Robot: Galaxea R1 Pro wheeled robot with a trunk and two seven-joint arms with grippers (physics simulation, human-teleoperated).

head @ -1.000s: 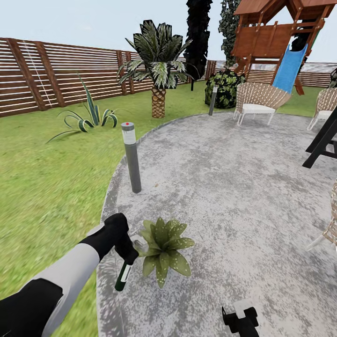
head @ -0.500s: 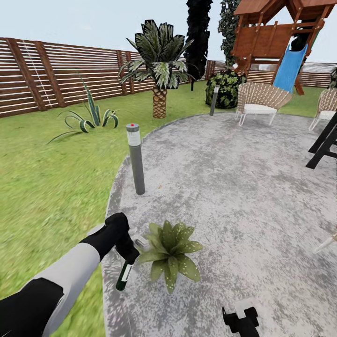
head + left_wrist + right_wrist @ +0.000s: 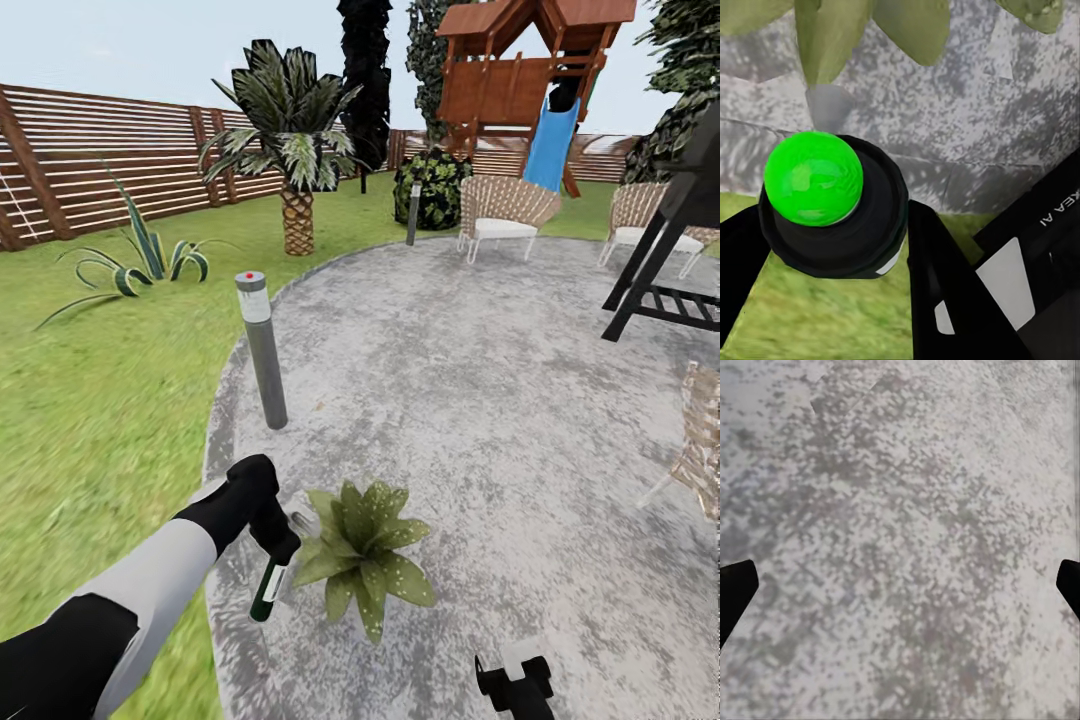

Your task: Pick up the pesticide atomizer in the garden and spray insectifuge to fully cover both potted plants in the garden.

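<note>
Since the earlier head pictures the whole scene has slid leftward, so the camera has turned; the left arm holds the same pose, bottle in hand, beside the plant.

Largest first. Lawn covers the left of the garden, bounded by a slatted brown fence. Round mottled grey patio takes the middle and right. At the back stand a wooden play tower with a blue slide, a trunked palm and a thin-leaved spiky clump in the grass. Wicker chair sits at the far patio edge; black grill frame at the right. Grey bollard light stands upright at the patio's left rim.

Potted plant: low speckled rosette on the patio near its left edge; pot hidden under the leaves in the head view. Left wrist view shows leaves and a pale grey cone of spray going from the bottle towards them.

Left gripper has its jaws pinching the pesticide atomizer, which hangs down, tilted, just beside the plant's left leaves. Bright green tip faces the wrist camera between the black fingers. Bottle contents not visible.

Right gripper is low over bare patio; jaws spread, tips at opposite picture edges, nothing between.
</note>
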